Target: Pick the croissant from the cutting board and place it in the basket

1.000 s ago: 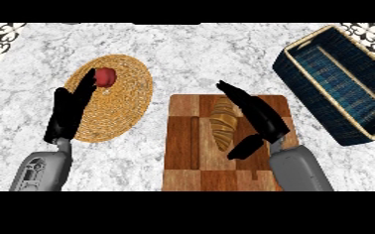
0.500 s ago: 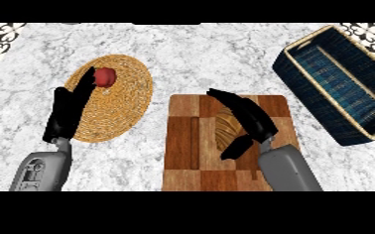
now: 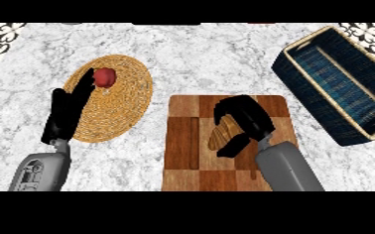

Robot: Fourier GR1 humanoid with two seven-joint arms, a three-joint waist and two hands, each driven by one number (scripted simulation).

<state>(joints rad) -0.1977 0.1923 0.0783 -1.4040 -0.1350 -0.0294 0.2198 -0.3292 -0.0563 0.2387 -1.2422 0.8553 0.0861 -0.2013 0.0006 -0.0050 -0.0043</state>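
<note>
Croissant (image 3: 222, 132) on the board (image 3: 187, 144), and the right hand (image 3: 245, 119) is draped over it, fingers (image 3: 233, 106) curling round the far end and the thumb hooked along its near right side. Only the left half of the pastry shows; the rest is hidden under the palm, so whether the grip runs all the way round it is hard to say.

Risk one: the hold looks to sit on the far right part of the croissant, not its middle. Lift from there and the free end could sag and swing, or the pastry could slide out over the board.

Risk two: the basket (image 3: 328, 86) stands well apart, far right, with tall dark walls and a pale rim. A low carry could catch the croissant on the near wall and knock it onto the surface (image 3: 198, 54). The hand wants height before it crosses.

Risk three: a soft, curved thing pinched at the tip may twist in the fingers on the way over.

Left hand (image 3: 67, 111) lies at the near left edge of the woven mat (image 3: 124, 104), fingers straight, holding nothing. The red object (image 3: 104, 77) on the mat sits just past its fingertips, out of the way.
</note>
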